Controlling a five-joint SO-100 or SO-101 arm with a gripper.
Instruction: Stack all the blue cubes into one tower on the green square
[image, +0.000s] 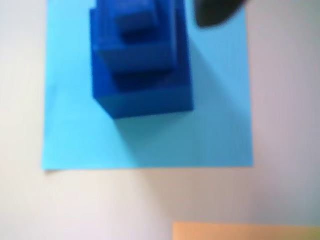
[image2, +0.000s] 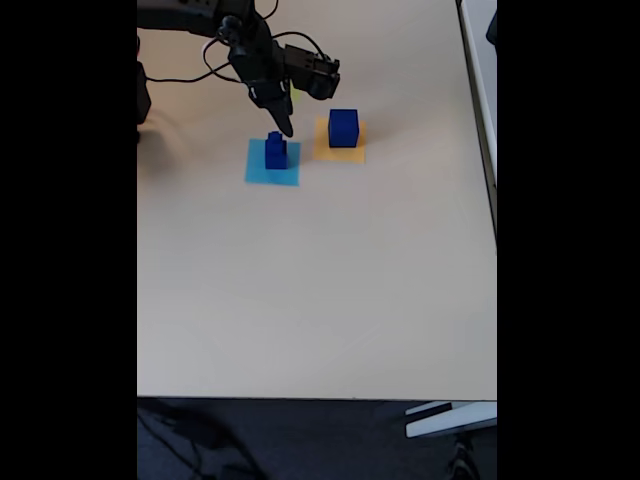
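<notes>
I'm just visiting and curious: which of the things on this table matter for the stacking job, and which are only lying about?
Part of the job:
- stepped stack of blue cubes on the light-blue square
- large blue cube on the orange-yellow square
- gripper, hanging just above the stack
- yellow-green patch behind the arm, probably the target

Just lying about:
- cables
- table

No readable text anywhere here, no labels, brands, numbers or signs on the blue cubes (image2: 276, 150), the coloured squares, the arm or the tabletop (image2: 320, 280).
</notes>
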